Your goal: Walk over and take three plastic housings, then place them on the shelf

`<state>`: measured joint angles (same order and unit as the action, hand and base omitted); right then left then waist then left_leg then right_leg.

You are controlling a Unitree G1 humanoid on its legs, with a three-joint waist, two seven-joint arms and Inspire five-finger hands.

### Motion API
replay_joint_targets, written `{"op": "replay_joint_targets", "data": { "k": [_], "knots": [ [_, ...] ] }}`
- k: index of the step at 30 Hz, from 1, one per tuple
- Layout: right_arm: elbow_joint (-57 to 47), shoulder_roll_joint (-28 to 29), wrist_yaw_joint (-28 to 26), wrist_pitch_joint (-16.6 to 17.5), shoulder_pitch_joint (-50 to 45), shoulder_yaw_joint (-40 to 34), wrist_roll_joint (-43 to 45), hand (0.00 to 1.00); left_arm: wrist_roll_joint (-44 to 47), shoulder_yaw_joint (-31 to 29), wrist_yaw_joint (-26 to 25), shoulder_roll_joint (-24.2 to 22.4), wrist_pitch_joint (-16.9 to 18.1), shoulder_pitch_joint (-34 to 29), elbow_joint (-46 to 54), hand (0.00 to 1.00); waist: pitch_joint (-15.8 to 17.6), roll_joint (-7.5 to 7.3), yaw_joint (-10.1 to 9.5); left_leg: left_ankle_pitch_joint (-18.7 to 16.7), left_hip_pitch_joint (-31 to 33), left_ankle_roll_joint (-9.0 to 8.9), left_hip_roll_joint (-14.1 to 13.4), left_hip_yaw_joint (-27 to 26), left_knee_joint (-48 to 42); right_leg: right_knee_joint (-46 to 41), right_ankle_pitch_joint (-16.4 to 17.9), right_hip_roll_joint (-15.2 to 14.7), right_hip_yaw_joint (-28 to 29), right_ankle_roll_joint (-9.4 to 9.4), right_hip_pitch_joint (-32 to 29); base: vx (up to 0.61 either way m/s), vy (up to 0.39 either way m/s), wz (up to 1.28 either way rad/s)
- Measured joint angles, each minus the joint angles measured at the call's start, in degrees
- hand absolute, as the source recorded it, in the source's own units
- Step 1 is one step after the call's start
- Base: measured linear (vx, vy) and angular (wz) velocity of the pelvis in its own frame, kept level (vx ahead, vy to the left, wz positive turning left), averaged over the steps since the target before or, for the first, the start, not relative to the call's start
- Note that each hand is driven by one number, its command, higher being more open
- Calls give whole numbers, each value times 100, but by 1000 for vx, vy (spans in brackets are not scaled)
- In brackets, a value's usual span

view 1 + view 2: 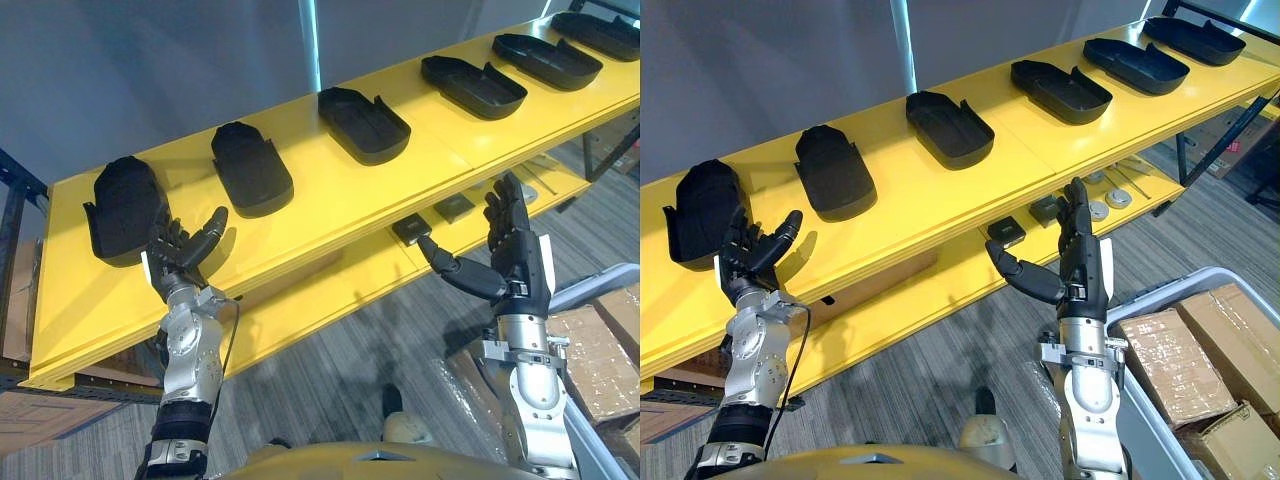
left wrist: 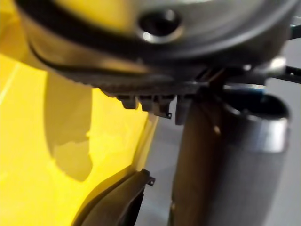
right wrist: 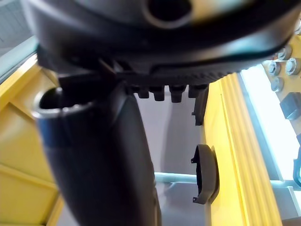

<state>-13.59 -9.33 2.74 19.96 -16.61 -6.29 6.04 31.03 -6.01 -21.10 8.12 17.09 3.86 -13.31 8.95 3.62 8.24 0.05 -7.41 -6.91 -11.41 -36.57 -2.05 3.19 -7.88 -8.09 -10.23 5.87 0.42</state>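
Note:
Several black plastic housings lie in a row along the top of the yellow shelf (image 1: 330, 200). The leftmost housing (image 1: 125, 208) and the one beside it (image 1: 252, 168) are nearest my left hand (image 1: 178, 252). That hand is raised at the shelf's front edge just below the leftmost housing, open and holding nothing. My right hand (image 1: 510, 250) stands upright in front of the lower shelf, fingers straight, thumb spread, empty. A housing's edge (image 2: 117, 202) shows in the left wrist view, and another housing (image 3: 207, 174) in the right wrist view.
The lower shelf (image 1: 330, 285) carries small black parts (image 1: 410, 230) and round metal discs (image 1: 1108, 205). A grey bin (image 1: 1160, 440) with cardboard boxes (image 1: 1180, 370) stands at the lower right. A grey wall backs the shelf, and grey carpet lies below.

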Motion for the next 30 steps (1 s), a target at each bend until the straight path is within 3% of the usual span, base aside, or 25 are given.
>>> {"op": "replay_joint_targets", "data": {
  "k": [8, 30],
  "knots": [
    [38, 0, 3, 55, 0, 3, -3, 100, 1, -1, -4, -36, 26, 21, -16, 100, 48, 90, -4, 1, -1, 0, -9, 0, -8, 0, 0, 8, -4, -3, 3, 0, 0, 0],
    [57, 0, 61, 54, -46, 17, -8, 100, 8, -223, -64, -46, 26, 19, -16, 100, 51, 94, -13, 1, -36, -1, -13, 31, -2, 36, -13, 10, -46, -13, 79, -5, -3, 0]
  ]
}}
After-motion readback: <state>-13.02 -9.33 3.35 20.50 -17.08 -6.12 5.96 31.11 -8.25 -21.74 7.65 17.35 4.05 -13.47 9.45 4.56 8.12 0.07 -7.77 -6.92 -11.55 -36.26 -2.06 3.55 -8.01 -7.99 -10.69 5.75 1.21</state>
